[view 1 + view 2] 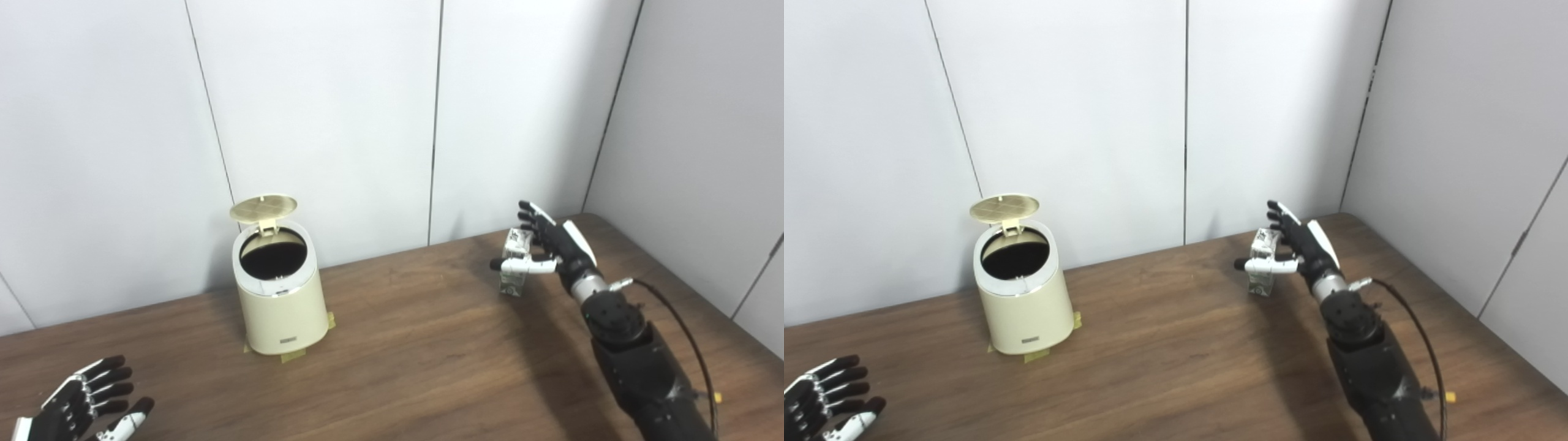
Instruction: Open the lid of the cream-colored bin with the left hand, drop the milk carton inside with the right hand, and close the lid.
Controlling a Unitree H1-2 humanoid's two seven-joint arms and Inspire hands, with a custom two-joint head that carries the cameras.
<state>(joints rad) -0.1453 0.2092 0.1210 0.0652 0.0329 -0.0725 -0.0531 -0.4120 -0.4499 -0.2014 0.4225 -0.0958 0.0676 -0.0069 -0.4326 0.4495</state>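
Observation:
The cream-colored bin (283, 309) stands on the wooden table (416, 355) at the left, its round lid (263, 208) tipped up and back, showing the dark inside. A small white milk carton (512, 278) stands on the table at the right. My right hand (546, 245) is around it: the thumb crosses its front and the fingers reach up behind it, spread apart and not closed on it. My left hand (86, 401) hangs partly closed above the table near the front left corner, far from the bin and holding nothing.
White wall panels run behind the table and along its right side. Yellow tape marks (294, 354) sit at the bin's foot. A black cable (680, 324) loops beside my right forearm. Bare wood lies between bin and carton.

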